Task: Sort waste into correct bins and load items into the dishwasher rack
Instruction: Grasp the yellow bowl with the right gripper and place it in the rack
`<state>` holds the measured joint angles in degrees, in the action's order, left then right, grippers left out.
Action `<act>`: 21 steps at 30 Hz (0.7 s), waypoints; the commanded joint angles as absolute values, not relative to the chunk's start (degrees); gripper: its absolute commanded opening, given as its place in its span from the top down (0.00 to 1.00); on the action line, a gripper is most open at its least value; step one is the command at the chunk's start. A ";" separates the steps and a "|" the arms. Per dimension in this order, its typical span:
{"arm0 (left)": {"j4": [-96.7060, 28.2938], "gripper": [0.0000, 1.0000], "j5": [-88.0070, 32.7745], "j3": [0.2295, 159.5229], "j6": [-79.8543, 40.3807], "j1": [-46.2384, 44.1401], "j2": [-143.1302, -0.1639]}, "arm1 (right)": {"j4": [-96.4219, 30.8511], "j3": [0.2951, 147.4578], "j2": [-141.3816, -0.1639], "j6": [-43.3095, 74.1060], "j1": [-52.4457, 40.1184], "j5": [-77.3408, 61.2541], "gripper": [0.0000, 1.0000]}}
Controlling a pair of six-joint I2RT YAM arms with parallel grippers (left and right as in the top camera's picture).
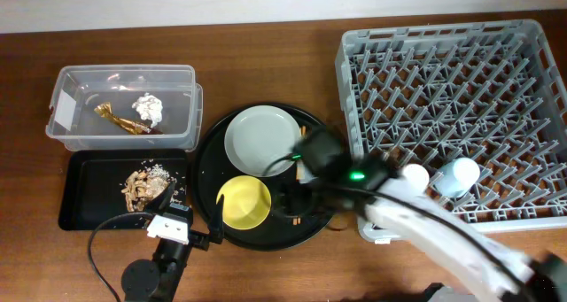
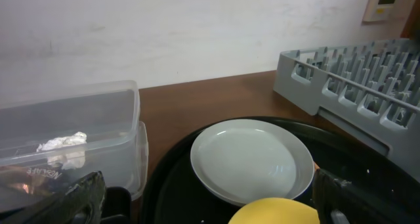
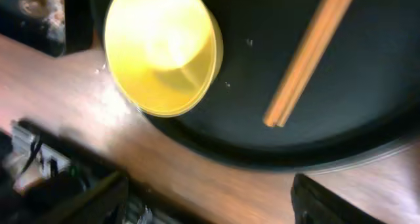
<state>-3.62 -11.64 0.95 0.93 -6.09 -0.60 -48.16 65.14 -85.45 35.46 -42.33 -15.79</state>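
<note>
On the round black tray (image 1: 208, 160) lie a pale grey plate (image 1: 261, 141), a yellow bowl (image 1: 244, 202) and wooden chopsticks (image 1: 300, 219), mostly hidden by my right arm. My right gripper (image 1: 294, 203) hangs open and empty over the tray's front; its view shows the bowl (image 3: 161, 50) and chopsticks (image 3: 308, 60). My left gripper (image 1: 188, 215) is open and empty by the tray's left rim, facing the plate (image 2: 249, 158) and bowl (image 2: 275, 212). The clear tub (image 1: 124, 107) holds the tissue (image 1: 149, 107) and gold wrapper (image 1: 120, 118). Food scraps (image 1: 143, 185) lie in the shallow black tray (image 1: 89, 196).
The grey dishwasher rack (image 1: 452, 107) fills the right side, with a light blue cup (image 1: 461, 174) and a paler cup (image 1: 415, 174) near its front edge. The rack's corner shows in the left wrist view (image 2: 348, 73). My right arm crosses from the bottom right.
</note>
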 commanded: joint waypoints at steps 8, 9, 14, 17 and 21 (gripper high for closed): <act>-3.44 0.01 -12.25 0.49 1.78 -6.37 -0.30 | -35.92 65.04 -105.82 49.76 -45.95 -9.23 0.96; -3.44 0.01 -12.25 0.49 1.78 -6.37 -0.30 | -36.64 65.06 -105.14 49.78 -45.67 -8.62 0.96; -3.44 0.01 -12.25 0.49 1.78 -6.37 -0.30 | -45.36 65.89 -90.83 42.87 -42.52 4.49 0.96; -3.44 0.01 -12.25 0.49 1.78 -6.37 -0.30 | -51.96 65.91 -76.79 42.19 -37.78 25.58 0.96; -3.44 0.01 -12.25 0.49 1.78 -6.37 -0.30 | -51.96 65.91 -68.62 39.09 -26.15 55.09 0.96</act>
<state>-3.60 -11.64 0.95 0.93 -6.09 -0.58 -52.71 65.45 -69.76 41.76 -31.48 34.46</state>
